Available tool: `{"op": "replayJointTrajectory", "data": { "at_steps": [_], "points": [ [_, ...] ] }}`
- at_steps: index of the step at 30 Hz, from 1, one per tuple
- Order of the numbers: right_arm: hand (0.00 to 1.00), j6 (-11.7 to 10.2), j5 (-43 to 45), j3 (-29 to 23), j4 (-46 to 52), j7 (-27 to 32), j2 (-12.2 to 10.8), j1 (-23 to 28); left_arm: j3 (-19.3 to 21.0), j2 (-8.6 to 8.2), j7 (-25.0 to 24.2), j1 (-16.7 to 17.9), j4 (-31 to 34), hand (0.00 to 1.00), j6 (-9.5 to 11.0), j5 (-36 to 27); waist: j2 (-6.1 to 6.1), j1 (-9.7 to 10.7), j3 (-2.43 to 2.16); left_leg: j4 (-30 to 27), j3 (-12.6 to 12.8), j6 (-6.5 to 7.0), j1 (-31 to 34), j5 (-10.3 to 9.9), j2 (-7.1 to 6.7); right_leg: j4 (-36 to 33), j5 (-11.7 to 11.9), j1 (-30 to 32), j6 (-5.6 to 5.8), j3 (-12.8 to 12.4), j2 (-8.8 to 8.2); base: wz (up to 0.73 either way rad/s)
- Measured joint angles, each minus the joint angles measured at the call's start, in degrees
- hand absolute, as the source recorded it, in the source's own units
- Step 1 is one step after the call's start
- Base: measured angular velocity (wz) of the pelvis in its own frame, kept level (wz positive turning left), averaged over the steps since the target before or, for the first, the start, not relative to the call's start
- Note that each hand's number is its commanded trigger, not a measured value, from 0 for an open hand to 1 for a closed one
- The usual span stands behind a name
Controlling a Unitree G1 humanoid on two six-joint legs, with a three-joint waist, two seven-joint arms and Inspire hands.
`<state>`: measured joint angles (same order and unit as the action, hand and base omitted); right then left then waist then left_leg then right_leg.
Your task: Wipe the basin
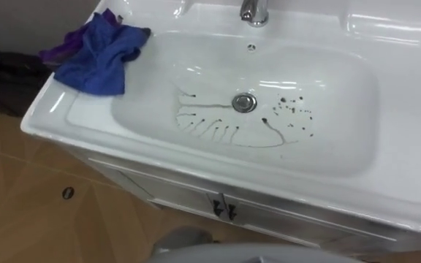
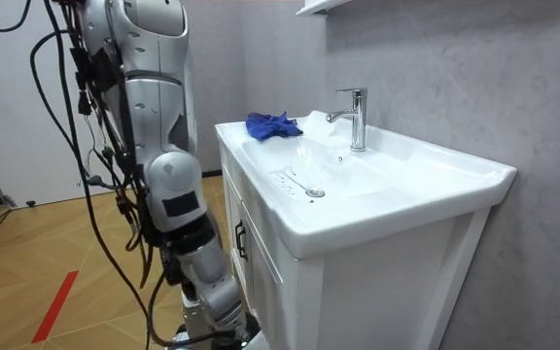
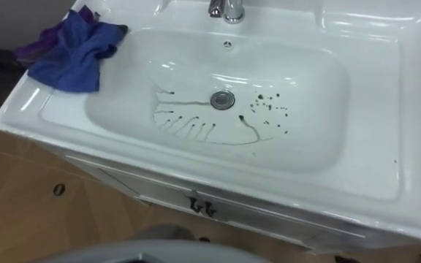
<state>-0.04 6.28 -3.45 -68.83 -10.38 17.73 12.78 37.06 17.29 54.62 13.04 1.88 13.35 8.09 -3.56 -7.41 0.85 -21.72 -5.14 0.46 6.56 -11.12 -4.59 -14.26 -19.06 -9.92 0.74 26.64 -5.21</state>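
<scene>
blue cloth [image 1: 97, 55] on basin [image 1: 342, 139] rim, likely staged for grabbing; stains [image 1: 296, 111] unwiped; my robot hand state: can't tell

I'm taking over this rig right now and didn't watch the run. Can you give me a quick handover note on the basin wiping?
Hands: no hand is on the cloth or in the basin. The robot stands at the basin's front.
Things: the blue cloth lies bunched on the left rear corner of the rim of the basin. Dark streaks run left of and below the drain, and dark specks sit to its right.
Done: nothing, by the look of it; the marks look unsmeared.
Left: pick up the cloth, then wipe the streaks and specks.
</scene>
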Motion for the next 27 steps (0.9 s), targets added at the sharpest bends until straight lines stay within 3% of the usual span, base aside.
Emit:
{"op": "replayJointTrajectory", "data": {
  "at_steps": [5,20,27],
  "points": [
    [0.00,0.00,-0.09,-0.02,-0.30,-0.25,-0.13,0.36,-3.90,0.02,-2.07,0.00,1.31,0.00,0.02,3.45,-0.21,1.25,-0.20,0.41,1.44,0.00,-0.93,0.00,0.48,0.47,0.16,-0.20,-0.22,-1.95,0.17,-0.16],
    [0.00,0.99,3.06,-0.11,-0.44,-2.48,-1.36,0.47,-8.48,-0.18,-9.30,0.01,0.28,0.00,-0.41,5.29,0.21,4.57,-0.16,2.00,6.15,-0.05,-3.80,-0.06,2.01,0.74,0.41,-1.01,-0.64,-6.08,0.50,-0.14],
    [0.00,3.44,2.81,-0.16,-0.57,-2.85,-2.70,0.06,-12.94,-0.52,-14.93,0.01,-0.89,0.00,-3.39,5.17,0.70,5.75,-0.33,1.97,6.37,-0.05,-3.87,-0.05,2.10,0.53,0.46,-0.96,-0.70,-6.28,0.57,0.00]
  ]
}}
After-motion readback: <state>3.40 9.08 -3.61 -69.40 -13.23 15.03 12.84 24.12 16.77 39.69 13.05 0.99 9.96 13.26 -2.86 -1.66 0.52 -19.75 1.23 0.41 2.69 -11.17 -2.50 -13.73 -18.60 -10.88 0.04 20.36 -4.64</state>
